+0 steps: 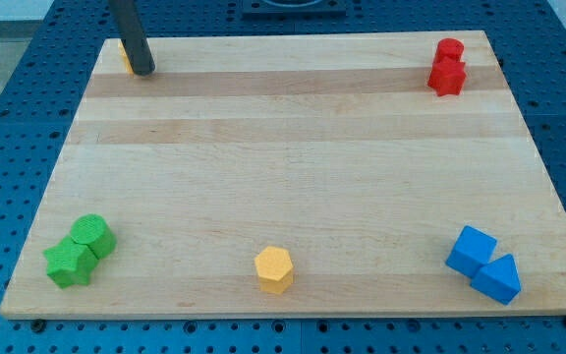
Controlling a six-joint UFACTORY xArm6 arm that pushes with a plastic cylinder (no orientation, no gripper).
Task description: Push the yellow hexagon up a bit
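The yellow hexagon (274, 269) sits near the view's bottom edge of the wooden board (293, 147), about the middle. My tip (143, 71) is at the view's top left corner of the board, far from the hexagon. The rod hides most of another yellow block (124, 55) right beside it; its shape cannot be made out.
Two green blocks (81, 251) touch at the view's bottom left. Two blue blocks (484, 264), a cube and a triangular one, touch at the bottom right. Two red blocks (447, 67) touch at the top right.
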